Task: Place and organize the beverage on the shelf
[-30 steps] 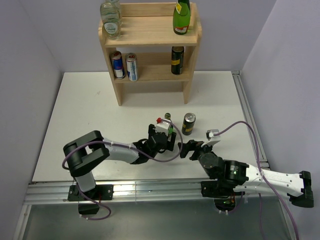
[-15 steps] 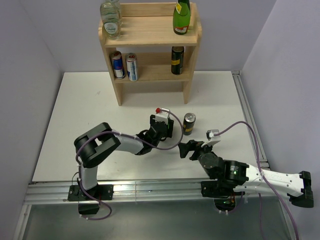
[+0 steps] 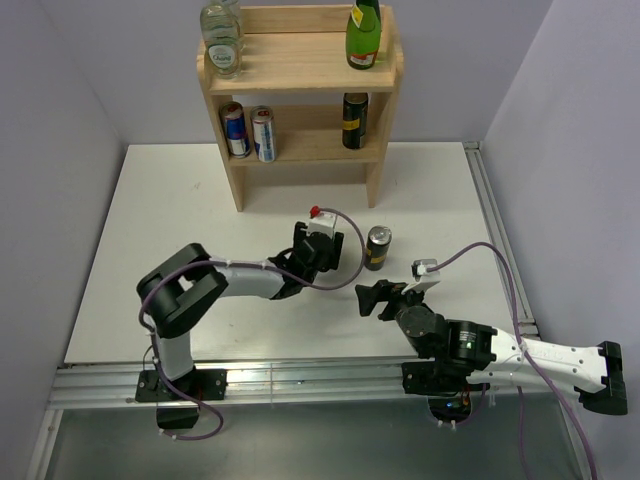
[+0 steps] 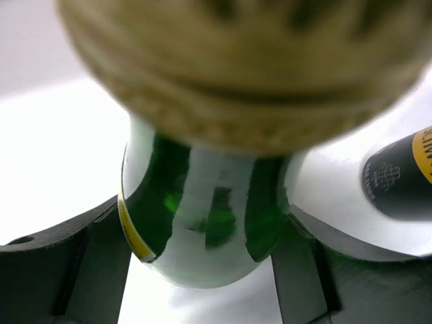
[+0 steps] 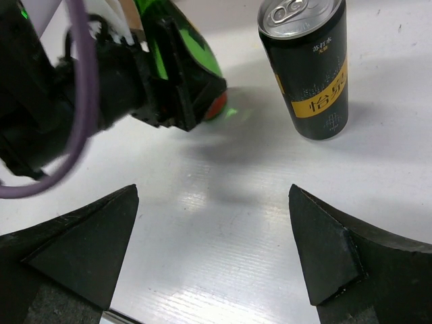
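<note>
My left gripper [image 3: 324, 260] is shut on a green glass bottle [image 4: 202, 223] with a gold cap, its fingers [image 4: 61, 270] on either side of the body. In the top view the wrist hides the bottle. The right wrist view shows the bottle [image 5: 192, 50] tilted in the left gripper [image 5: 177, 88], its base close to the table. A black can with yellow print [image 3: 377, 247] stands just right of it and shows in the right wrist view [image 5: 310, 74]. My right gripper [image 3: 372, 298] is open and empty, in front of the can. The wooden shelf [image 3: 300, 75] stands at the back.
The shelf's top tier holds a clear glass bottle [image 3: 222, 40] at the left and a green bottle [image 3: 364, 35] at the right. The middle tier holds two slim cans [image 3: 250, 130] at the left and a black can [image 3: 355, 118] at the right. Walls close the sides.
My left gripper has moved a little away from me and to the left with the green bottle; the bottle's cap no longer shows from above. The right gripper has not moved.
</note>
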Robot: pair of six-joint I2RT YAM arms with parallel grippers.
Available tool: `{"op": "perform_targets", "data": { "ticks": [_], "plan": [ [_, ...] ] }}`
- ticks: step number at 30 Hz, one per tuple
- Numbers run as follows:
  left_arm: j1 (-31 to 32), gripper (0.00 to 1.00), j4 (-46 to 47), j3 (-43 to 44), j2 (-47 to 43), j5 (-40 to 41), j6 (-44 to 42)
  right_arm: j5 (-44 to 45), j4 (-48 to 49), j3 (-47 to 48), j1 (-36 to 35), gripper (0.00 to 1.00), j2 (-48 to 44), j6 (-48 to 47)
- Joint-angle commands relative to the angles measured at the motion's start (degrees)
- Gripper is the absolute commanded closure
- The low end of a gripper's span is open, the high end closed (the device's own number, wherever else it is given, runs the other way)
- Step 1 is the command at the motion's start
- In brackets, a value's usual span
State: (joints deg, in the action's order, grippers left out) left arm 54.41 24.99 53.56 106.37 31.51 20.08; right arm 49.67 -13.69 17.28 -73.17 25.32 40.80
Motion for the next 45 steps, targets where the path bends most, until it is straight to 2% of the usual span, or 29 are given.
{"op": "perform_targets", "data": {
  "ticks": [1, 5, 8, 12, 17, 21, 31, 41, 45],
  "plan": [
    [-0.1, 1.0, -7.04, 9.0, -11.34, 4.96, -2.58, 1.39, 1.83, -0.31, -0.4, 0.01, -0.1, -0.19],
    [-0.62, 1.0, -15.05, 17.0, -17.14, 5.58, -5.13, 1.39, 1.92, -0.4, -0.31, 0.01, -0.18, -0.19],
    [-1.59, 1.0, -20.32, 24.73, -18.21, 5.5, -7.15, 1.39, 1.74, -0.4, -0.31, 0.01, -0.18, -0.28],
    [-3.87, 1.0, -29.18, 39.38, -16.46, 3.74, -9.0, 1.48, 1.83, -0.49, -0.4, 0.01, -0.45, -0.1],
    [-5.63, 1.0, -34.04, 53.56, -12.07, 5.05, -12.95, 1.57, 1.92, -0.58, -0.4, 0.01, -0.45, -0.19],
    [-6.16, 1.0, -34.31, 62.43, -10.31, 4.35, -15.67, 1.48, 2.09, -0.58, -0.4, 0.01, -0.45, -0.28],
    [-8.62, 1.0, -32.12, 75.71, -3.11, 1.37, -17.96, 1.57, 2.18, -0.75, -0.4, 0.01, -0.53, -0.28],
    [-11.78, 1.0, -25.61, 85.38, 5.6, -2.5, -17.97, 1.22, 2.53, -0.93, -0.4, 0.01, -0.89, -0.63],
    [-12.49, 1.0, -22.72, 85.49, 6.57, -3.55, -17.35, 1.22, 2.53, -1.02, -0.49, 0.01, -0.89, -0.72]
  ]
}}
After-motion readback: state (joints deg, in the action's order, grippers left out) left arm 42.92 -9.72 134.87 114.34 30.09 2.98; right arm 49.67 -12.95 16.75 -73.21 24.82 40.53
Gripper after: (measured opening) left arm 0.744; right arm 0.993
